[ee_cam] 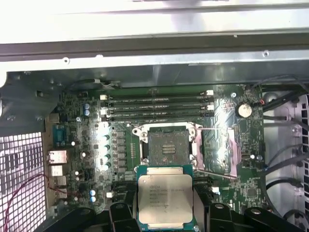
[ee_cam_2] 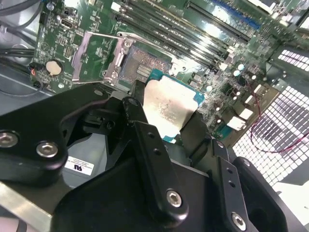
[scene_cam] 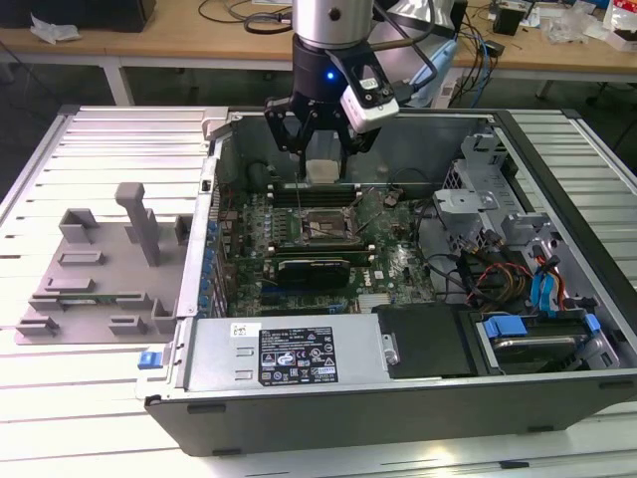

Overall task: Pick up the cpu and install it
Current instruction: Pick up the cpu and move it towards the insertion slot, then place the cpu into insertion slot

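The fingers [ee_cam_2: 137, 121] are gripping the cpu [ee_cam_2: 169, 104] by two opposite edges, narrowed to just its width. The gripper [ee_cam: 165, 205] is holding the chip flat, with its silver plate facing the wrist cameras. In the exterior view the gripper [scene_cam: 321, 149] is hanging inside the open computer case [scene_cam: 398, 428]. There the cpu [scene_cam: 321, 171] is sitting between the fingertips, clear of the board, at twelve o'clock from the socket [scene_cam: 320, 221]. The socket [ee_cam: 167, 144] is lying open in both wrist views with its contact field bare, and its metal load plate [ee_cam: 217, 150] is standing folded back beside it. The cpu is hovering near the socket and is not resting in it. In the exterior view a long black card [scene_cam: 314, 267] is sitting at six o'clock from the socket. A grey plastic part [scene_cam: 109, 259] is lying on the slatted table [scene_cam: 100, 139] at nine o'clock from the case.
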`<state>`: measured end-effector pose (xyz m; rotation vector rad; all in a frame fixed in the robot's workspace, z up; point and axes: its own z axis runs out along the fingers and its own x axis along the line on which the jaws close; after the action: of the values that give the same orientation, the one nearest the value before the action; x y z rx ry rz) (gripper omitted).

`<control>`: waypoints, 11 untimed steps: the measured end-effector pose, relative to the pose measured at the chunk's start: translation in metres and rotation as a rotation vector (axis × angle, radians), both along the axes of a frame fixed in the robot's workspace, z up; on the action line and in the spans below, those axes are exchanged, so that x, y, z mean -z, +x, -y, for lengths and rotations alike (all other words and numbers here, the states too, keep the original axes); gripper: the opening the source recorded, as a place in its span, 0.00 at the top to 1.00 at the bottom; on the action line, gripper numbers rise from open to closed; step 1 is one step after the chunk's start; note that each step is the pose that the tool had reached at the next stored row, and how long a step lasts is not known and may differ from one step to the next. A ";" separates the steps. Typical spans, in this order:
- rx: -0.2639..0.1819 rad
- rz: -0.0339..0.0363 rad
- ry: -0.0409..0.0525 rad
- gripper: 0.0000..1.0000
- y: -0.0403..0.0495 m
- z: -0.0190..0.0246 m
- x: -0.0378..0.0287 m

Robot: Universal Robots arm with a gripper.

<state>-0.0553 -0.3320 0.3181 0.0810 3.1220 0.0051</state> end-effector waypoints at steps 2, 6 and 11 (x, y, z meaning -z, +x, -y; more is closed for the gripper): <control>-0.001 0.0001 0.0000 0.45 0.0001 -0.0014 0.0006; -0.001 0.0000 -0.0001 0.45 0.0000 -0.0016 0.0007; -0.001 0.0000 -0.0001 0.45 0.0000 -0.0017 0.0008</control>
<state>-0.0552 -0.3303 0.3174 0.0796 3.1220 0.0049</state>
